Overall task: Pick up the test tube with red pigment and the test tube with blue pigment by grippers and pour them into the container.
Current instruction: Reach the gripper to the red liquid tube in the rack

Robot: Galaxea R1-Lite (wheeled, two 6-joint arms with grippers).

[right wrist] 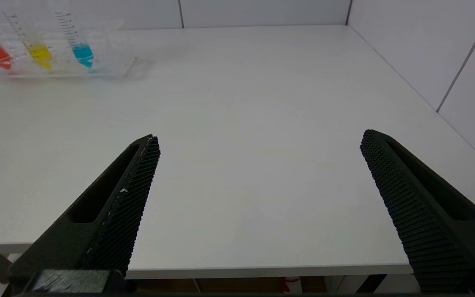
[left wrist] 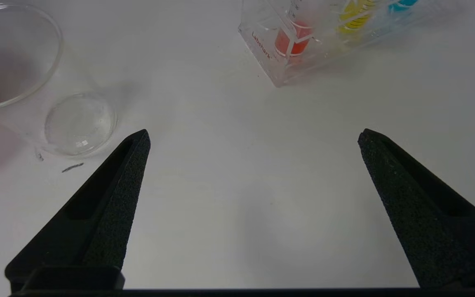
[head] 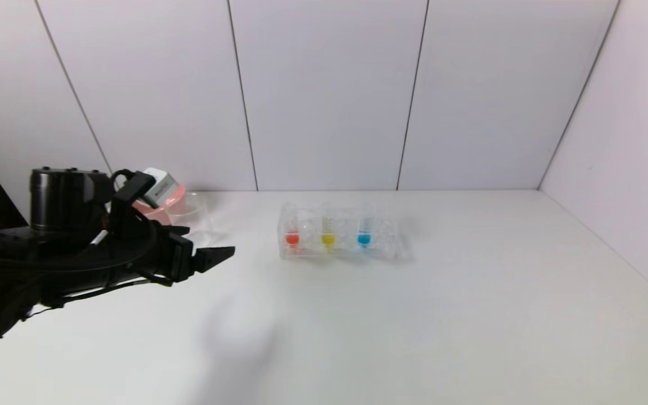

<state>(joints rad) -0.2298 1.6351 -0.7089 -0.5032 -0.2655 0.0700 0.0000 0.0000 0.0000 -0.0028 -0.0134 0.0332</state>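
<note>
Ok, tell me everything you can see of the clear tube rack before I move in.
The clear tube rack is a transparent plastic box, longer than deep, resting flat on the white table near its middle. A red "Labshark" mark shows on one end wall. Three tubes stand upright in it in one row: the test tube with red pigment at the robot's left, a yellow tube in the middle, the test tube with blue pigment at the right. Nothing else touches it; the open left gripper is short of it.
</note>
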